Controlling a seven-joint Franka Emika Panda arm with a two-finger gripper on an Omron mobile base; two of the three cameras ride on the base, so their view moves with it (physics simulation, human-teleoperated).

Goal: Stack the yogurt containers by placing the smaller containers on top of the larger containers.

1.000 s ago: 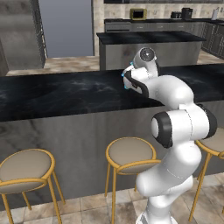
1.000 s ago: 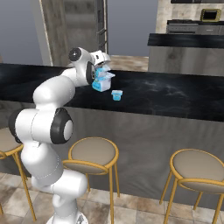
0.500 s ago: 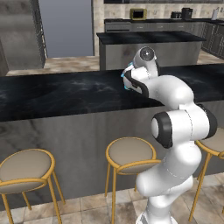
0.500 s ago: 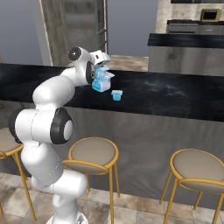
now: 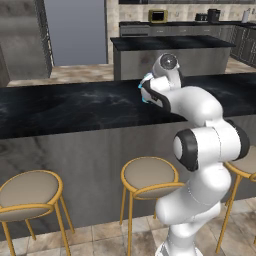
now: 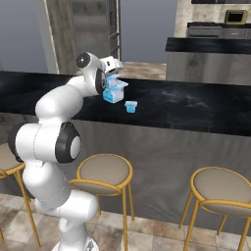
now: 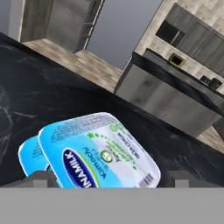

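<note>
Black marble counter (stools below), kitchen behind

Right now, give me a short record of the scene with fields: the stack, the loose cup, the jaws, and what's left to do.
stack: medium yogurt cup sits on the biggest cup, on the black counter
loose cup: tiny cup stands alone on the counter, to the right of the stack in the right base view, apart from it
jaws: gripper open, fingertips either side of the top cup's lid, not clamped
left to do: tiny cup not yet stacked
</note>
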